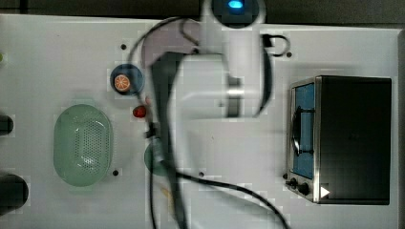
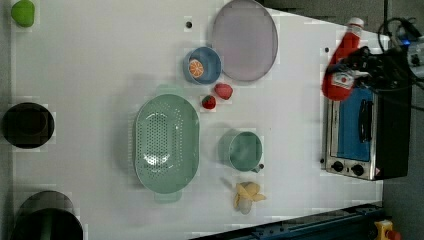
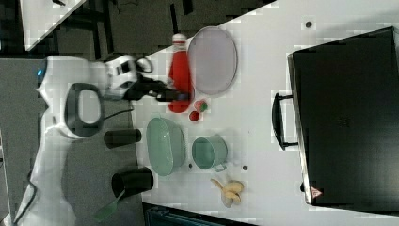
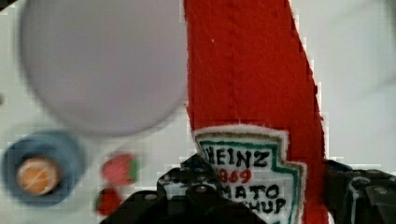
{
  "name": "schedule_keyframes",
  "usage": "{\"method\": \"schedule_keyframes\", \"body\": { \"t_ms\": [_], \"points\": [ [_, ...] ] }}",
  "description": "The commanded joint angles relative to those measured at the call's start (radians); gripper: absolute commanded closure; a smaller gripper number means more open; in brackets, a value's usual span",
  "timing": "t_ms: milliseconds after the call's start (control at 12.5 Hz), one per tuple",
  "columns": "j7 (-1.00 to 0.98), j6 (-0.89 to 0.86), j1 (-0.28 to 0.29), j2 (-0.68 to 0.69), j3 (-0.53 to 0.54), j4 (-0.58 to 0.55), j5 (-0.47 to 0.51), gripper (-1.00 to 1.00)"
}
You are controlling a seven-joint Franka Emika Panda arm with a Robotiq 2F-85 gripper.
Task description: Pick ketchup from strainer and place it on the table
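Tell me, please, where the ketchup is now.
The ketchup is held in the tool, off the table, at the left view's upper right, by the toaster oven.

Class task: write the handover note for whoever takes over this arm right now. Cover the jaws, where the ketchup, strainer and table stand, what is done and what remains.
Gripper: jaws shut on the ketchup, clamped at its label.
Ketchup: out of the strainer, held in the air; in the right view it hangs beside the grey plate.
Strainer: empty, resting on the table.
Done: ketchup picked out.
Left: lower the ketchup onto a bare part of the table, open the jaws, pull back.
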Motion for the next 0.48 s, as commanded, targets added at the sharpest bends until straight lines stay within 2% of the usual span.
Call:
{"method": "schedule_keyframes", "body": {
  "t_ms": [80,480],
  "points": [
    [-0.087,0.003,0.028,-0.022,0.004,-0.051,-0.013,-0.19],
    [-0.088,0.136,0.027,-0.021,-0.024,-0.204,-0.070,-0.19]
  ]
}}
